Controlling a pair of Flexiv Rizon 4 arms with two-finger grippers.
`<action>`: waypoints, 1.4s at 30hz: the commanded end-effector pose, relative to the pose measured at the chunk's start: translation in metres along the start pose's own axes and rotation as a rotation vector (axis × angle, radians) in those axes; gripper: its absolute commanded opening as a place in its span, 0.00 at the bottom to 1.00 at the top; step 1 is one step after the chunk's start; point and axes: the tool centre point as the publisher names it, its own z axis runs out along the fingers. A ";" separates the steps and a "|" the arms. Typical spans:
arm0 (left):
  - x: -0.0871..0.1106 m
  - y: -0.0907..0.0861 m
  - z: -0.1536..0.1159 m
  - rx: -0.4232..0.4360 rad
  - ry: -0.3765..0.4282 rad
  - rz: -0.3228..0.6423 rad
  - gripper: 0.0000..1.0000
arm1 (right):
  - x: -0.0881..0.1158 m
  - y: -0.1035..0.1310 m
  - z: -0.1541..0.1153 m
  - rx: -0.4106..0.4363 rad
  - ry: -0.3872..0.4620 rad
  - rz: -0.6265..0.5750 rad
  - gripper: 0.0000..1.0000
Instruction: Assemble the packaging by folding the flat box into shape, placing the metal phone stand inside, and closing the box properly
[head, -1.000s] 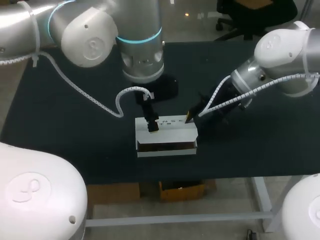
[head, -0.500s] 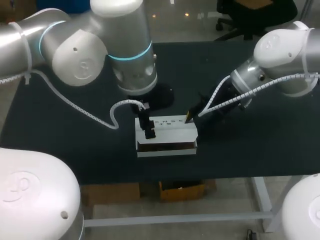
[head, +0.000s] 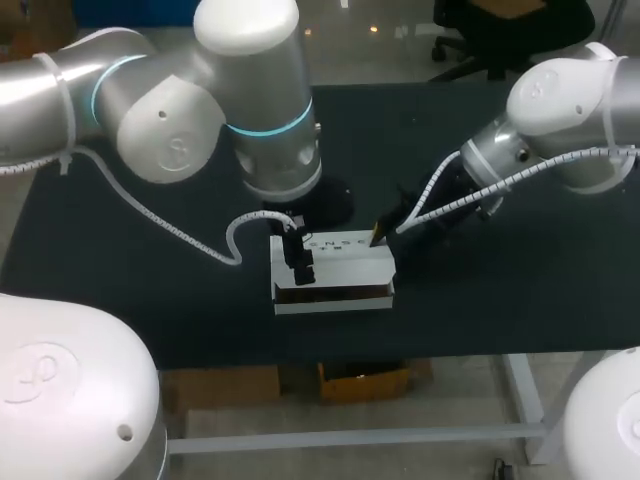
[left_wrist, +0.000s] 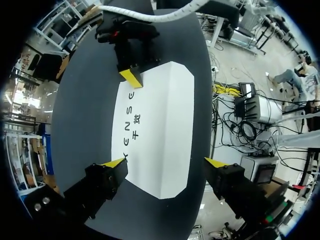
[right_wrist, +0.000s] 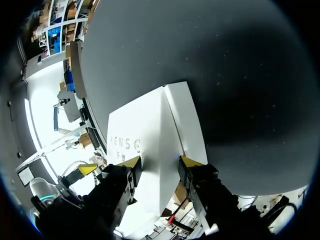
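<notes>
White box (head: 345, 262), dark lettering (left_wrist: 131, 117) printed across top

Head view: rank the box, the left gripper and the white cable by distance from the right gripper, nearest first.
1. Box: directly at the right gripper, its right end.
2. Left gripper: over the box's left end.
3. White cable: farther left, past the box.

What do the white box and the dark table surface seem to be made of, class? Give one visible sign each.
White box: probably thin matte paperboard, judging by its crisp fold creases and printed letters. Table surface: dark and matte, perhaps a fabric or rubber mat; it shows no glare.
</notes>
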 end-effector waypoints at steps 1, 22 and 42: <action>0.001 -0.002 0.005 -0.001 -0.021 0.005 1.00 | 0.001 0.002 0.000 0.007 0.000 -0.001 0.45; -0.005 0.000 0.018 -0.027 -0.084 0.033 0.76 | 0.001 0.002 0.001 0.008 0.000 0.000 0.45; -0.010 0.000 0.027 -0.043 -0.144 0.049 0.68 | -0.001 0.003 0.000 0.010 0.002 0.003 0.45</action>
